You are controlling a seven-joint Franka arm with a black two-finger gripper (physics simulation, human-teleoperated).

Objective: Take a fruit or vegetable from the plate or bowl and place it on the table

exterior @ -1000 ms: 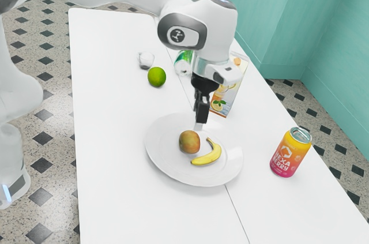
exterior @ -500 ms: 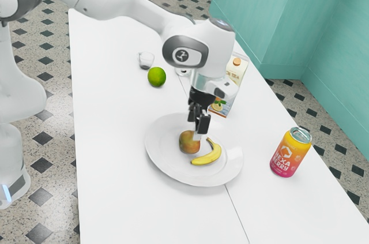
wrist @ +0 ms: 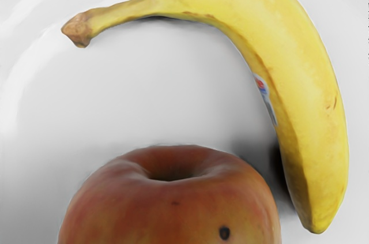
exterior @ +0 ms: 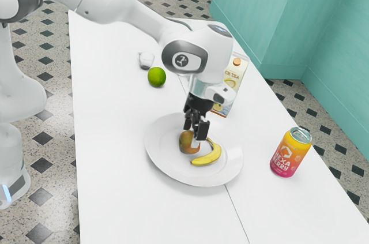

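My gripper is down at the red-brown apple on the white plate, its fingers standing apart, one toward each side of the fruit's top. The nearer fingertip covers part of the apple. Beside the apple, on the same plate, lies a yellow banana. In the wrist view the apple is large and close under the hand, with the banana curving around it on the plate.
A green lime and a small glass stand on the white table beyond the plate. An iced tea carton is behind the hand. An orange and pink can stands toward the exterior view's right.
My hand has come down from above the plate's far edge to the apple, and both fingers now show apart. The fruits and plate have not moved.
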